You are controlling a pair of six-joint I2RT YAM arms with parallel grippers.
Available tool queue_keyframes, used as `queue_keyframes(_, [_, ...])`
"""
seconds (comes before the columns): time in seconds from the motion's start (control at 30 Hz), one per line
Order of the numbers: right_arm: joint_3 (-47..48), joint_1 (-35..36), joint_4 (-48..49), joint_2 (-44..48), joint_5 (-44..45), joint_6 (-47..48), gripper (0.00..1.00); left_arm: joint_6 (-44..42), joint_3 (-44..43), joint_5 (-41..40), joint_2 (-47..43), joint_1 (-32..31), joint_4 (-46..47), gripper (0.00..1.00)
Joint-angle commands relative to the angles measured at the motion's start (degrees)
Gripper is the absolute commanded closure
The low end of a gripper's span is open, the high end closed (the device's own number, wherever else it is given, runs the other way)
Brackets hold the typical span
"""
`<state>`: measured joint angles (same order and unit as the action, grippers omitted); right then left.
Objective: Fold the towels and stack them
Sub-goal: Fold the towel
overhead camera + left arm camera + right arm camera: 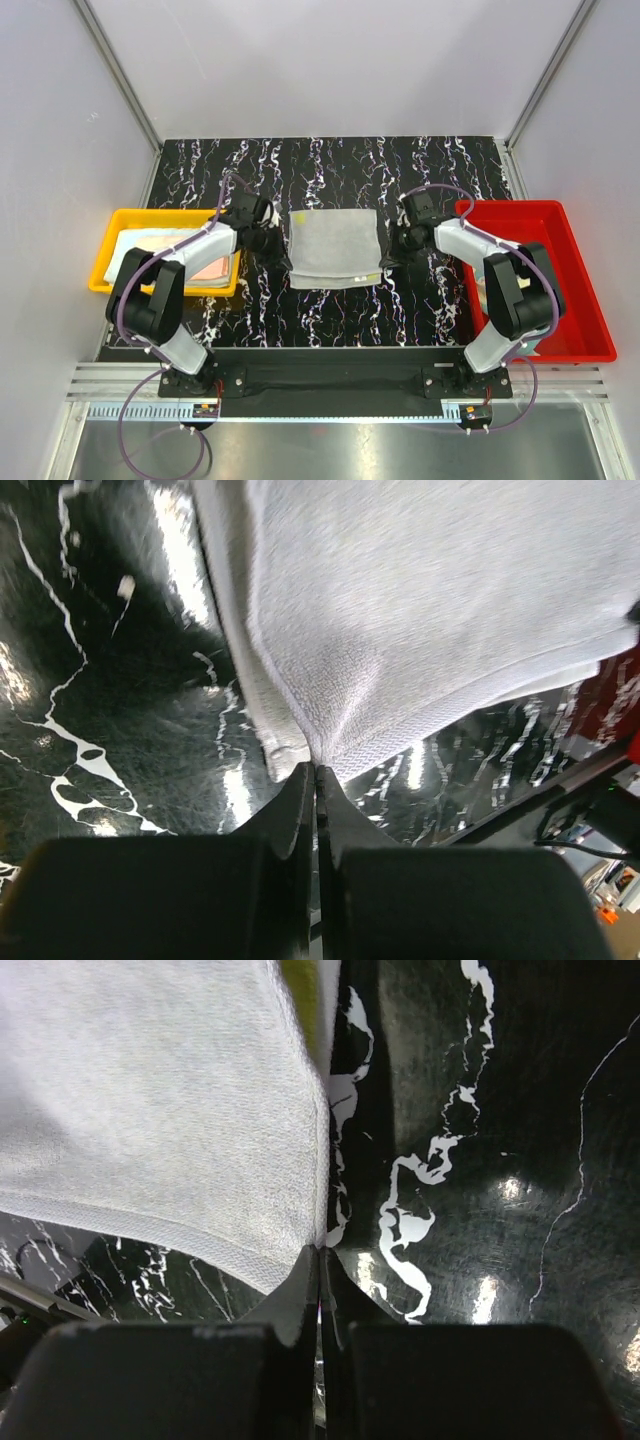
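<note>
Black marbled table [440, 300] with a folded pale towel [335, 245] at its centre, the left gripper [316, 770] and right gripper [320, 1252] clenched on its opposite side edges; the right pinch seems to catch only the hem, so an uneven lift could slip it free and undo the fold.
</note>
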<state>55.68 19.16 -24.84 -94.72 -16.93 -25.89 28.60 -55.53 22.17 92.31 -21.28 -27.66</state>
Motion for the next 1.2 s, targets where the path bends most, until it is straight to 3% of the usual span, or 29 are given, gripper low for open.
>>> queue_keyframes(0.0, [3.4,0.4,-4.2,3.6,1.3,1.4,1.0,0.5,-3.6,0.1,-3.4,0.0,-1.4,1.0])
queue_keyframes(0.2, [2.1,0.4,-5.1,7.0,0.0,1.2,1.0,1.4,-0.8,0.7,-8.9,-0.2,-1.4,1.0])
queue_keyframes(0.37, [-6.3,0.4,2.6,6.4,-1.6,-1.3,1.0,4.5,8.7,6.0,-8.5,-0.7,7.6,1.0])
queue_keyframes(0.5, [-7.5,0.5,5.2,2.3,-1.5,-1.1,1.0,5.1,11.5,6.7,-6.2,-1.7,11.3,1.0])
queue_keyframes(0.63, [-7.7,0.4,6.0,2.1,-1.2,-1.2,0.89,4.8,11.4,6.6,-3.9,-2.1,11.9,1.0])
queue_keyframes(0.87, [-7.9,0.4,6.1,3.1,-2.1,-0.8,0.83,4.3,10.4,5.4,-3.6,-2.3,10.9,1.0])
queue_keyframes(1.0, [-8.5,0.4,6.1,3.7,-1.8,-1.4,0.74,4.0,9.7,4.7,-3.5,-2.5,10.0,1.0])
queue_keyframes(1.17, [-8.3,0.4,4.6,4.4,-0.4,-1.7,0.82,3.9,9.0,4.0,-3.6,-2.9,8.9,1.0])
